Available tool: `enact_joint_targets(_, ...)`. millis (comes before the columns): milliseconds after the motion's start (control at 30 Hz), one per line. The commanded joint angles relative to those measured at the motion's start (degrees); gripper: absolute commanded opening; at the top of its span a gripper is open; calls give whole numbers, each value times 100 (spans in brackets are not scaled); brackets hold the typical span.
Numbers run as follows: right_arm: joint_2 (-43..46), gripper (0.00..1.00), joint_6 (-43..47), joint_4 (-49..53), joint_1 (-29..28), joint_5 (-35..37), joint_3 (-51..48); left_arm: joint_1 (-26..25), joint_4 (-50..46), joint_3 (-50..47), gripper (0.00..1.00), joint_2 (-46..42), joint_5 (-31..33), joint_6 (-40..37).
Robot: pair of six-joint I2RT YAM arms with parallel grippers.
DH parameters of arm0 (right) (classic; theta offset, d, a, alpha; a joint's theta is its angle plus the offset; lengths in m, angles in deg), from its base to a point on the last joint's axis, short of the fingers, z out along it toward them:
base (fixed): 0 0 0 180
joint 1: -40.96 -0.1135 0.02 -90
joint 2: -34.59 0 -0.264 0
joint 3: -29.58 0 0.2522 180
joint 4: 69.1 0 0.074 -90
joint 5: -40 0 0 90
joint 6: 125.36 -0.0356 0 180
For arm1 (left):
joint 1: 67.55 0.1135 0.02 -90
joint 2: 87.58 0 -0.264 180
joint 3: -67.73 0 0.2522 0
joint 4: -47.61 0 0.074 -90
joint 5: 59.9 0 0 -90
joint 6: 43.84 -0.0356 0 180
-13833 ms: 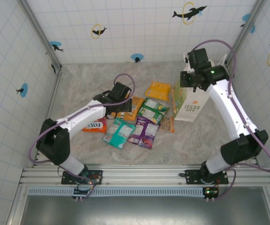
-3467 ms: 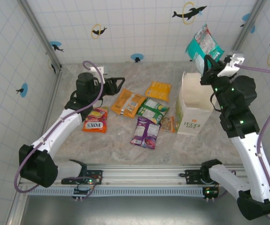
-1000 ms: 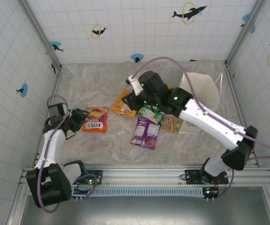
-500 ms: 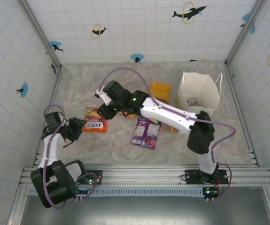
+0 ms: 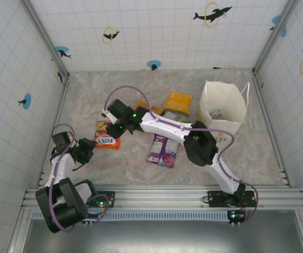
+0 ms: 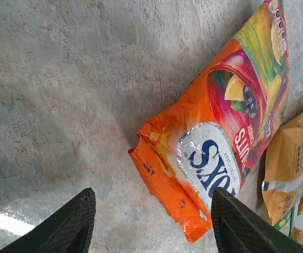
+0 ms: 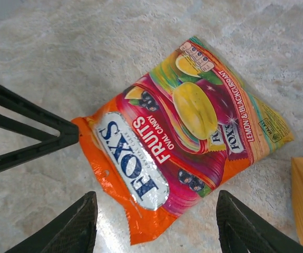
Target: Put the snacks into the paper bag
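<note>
Honestly, right gripper [image 7: 156, 216] and left gripper [image 6: 151, 211] both sit fingers apart, empty, by the orange packet [image 7: 177, 142], well left of the paper bag [image 5: 233, 100]. They could clash grabbing it.

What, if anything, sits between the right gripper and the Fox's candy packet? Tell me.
Nothing visible. The Fox's candy packet lies bare on the table under the right gripper, jaws open; a finger of the left gripper only flanks its orange edge.
</note>
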Motion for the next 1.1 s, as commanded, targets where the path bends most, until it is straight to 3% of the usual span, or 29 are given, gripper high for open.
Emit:
enact_joint_targets(0,-352,60,-163,-294,88,-91,234,48,342,-91,59,101,-69,91)
enact_joint_targets(300,-761,60,-236,-418,167,-72,285,51,1216,-507,58,147,-167,412)
enact_joint_targets(667,-1135,48,-379,-648,301,-456,287,46,2557,-1045,54,229,-263,925)
enact_joint_targets(1067,-1409,38,-554,-649,310,-677,293,29,3975,-1269,51,622,-880,1291)
